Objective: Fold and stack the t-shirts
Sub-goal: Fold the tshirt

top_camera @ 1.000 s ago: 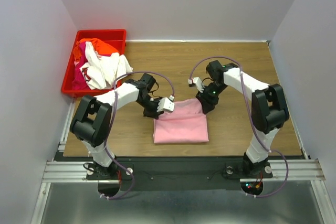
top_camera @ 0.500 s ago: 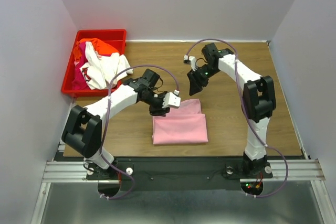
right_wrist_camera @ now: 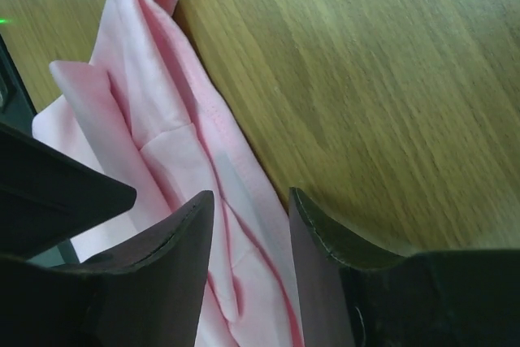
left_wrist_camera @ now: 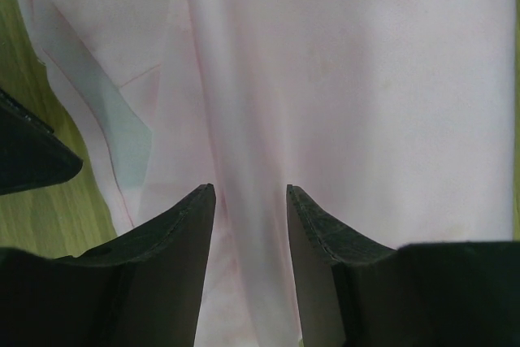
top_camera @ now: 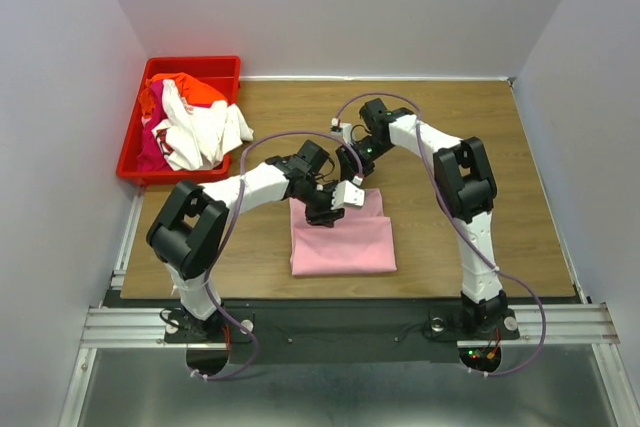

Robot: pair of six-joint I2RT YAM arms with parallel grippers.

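Note:
A light pink t-shirt (top_camera: pixel 345 242) lies folded into a rectangle on the wooden table. My left gripper (top_camera: pixel 330 209) is low over its far left part. In the left wrist view (left_wrist_camera: pixel 250 191) the jaws stand apart with a ridge of pink cloth (left_wrist_camera: pixel 366 79) running between them. My right gripper (top_camera: pixel 350 165) is at the shirt's far edge. In the right wrist view (right_wrist_camera: pixel 250 194) it is open over the rumpled pink hem (right_wrist_camera: pixel 162 119) where it meets the wood. White, orange-red and magenta shirts (top_camera: pixel 190 122) lie heaped in the bin.
A red plastic bin (top_camera: pixel 135 142) stands at the table's far left corner. Bare wood (top_camera: pixel 450 127) lies to the right of and beyond the pink shirt. White walls close in the table on three sides.
My left gripper has moved right along the pink shirt's far edge. My right gripper left the shirt's far right corner, rose, and swung left to the far edge close to the left gripper.

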